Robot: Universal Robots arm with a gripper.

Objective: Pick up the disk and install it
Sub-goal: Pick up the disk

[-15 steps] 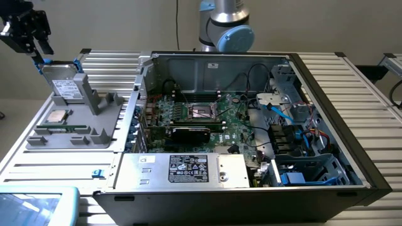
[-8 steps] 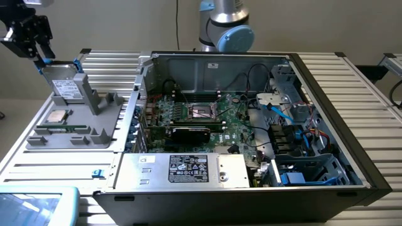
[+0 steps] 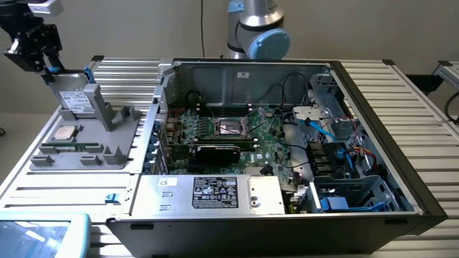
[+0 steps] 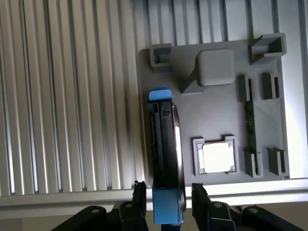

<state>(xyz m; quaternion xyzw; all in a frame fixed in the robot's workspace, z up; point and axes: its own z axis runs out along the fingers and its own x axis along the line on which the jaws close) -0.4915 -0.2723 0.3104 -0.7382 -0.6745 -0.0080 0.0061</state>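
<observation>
Gripper (image 4: 168, 198) straddles blue top edge of the disk (image 4: 166, 139), can't tell if clamped; disk stands on edge in grey holder (image 4: 216, 108) straight below hand. Likely stiff, dense, shock-sensitive; grip flat metal sides, not flexy blue tabs

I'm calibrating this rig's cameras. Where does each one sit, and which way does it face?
Exterior view: off the arm, raised, looking down across the open computer case; shows the arm and the gripper at the exterior view's left.
Wrist view: on the wrist, looking down past the gripper onto the disk edge-on and the grey fixture.
Shared: both show the gripper, the disk standing on edge, and the fixture.
</observation>
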